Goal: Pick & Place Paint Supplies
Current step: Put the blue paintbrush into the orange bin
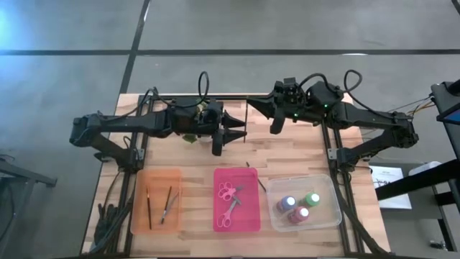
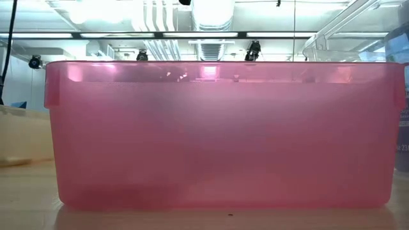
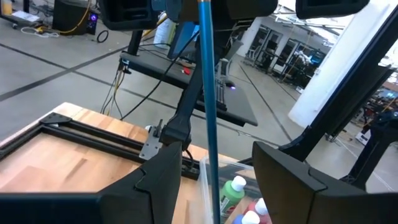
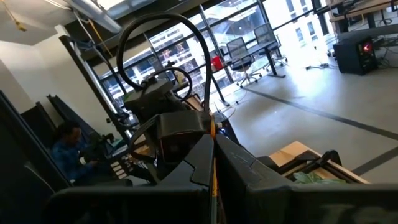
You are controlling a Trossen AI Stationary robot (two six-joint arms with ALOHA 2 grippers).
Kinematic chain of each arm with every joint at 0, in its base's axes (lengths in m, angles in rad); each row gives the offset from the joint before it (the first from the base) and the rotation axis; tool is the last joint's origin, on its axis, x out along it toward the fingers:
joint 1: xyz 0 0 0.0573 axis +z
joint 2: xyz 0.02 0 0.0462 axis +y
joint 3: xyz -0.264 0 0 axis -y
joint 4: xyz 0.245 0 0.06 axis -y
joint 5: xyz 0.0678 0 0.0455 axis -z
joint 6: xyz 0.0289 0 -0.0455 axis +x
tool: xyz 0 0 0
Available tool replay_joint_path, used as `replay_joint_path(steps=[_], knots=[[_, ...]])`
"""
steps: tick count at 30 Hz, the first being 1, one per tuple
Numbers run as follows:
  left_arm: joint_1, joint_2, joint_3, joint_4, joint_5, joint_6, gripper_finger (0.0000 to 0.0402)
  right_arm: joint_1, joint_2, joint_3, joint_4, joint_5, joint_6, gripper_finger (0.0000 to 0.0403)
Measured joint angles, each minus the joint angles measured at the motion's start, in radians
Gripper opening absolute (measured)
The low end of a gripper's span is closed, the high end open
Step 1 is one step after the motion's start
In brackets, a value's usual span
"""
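Both arms up over the wooden counter [image 1: 287,155]!
Left gripper [image 1: 231,132] fingers apart around a thin blue rod [image 3: 208,106]; right gripper [image 1: 275,124] pinched together on a thin orange-ferruled brush [image 4: 212,177].

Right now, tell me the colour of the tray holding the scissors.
Pink: the tray with the scissors shows best in the high view.

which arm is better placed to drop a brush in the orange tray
Likely left: the left gripper, open, has a blue rod between its fingers, and the orange tray lies on its side. The right gripper is shut, farther off.
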Motion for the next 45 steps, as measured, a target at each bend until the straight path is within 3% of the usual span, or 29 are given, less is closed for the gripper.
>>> replay_joint_path(steps=[12, 19, 25, 45], knots=[[0.007, 0.000, 0.000, 0.045, 0.008, -0.064, 0.0187, 0.000, -0.001, -0.002, 0.000, 0.000, 0.000, 0.0008], [0.006, 0.006, 0.000, 0.048, 0.027, -0.074, 0.0108, 0.000, -0.002, -0.002, 0.000, 0.000, 0.000, 0.0008], [0.007, 0.006, 0.006, 0.049, 0.038, -0.078, 0.0015, 0.000, -0.002, -0.002, 0.005, -0.011, 0.000, 0.0008], [0.007, 0.006, 0.006, 0.055, 0.045, -0.089, 0.0002, 0.011, -0.002, -0.002, 0.003, -0.029, 0.005, 0.0009]])
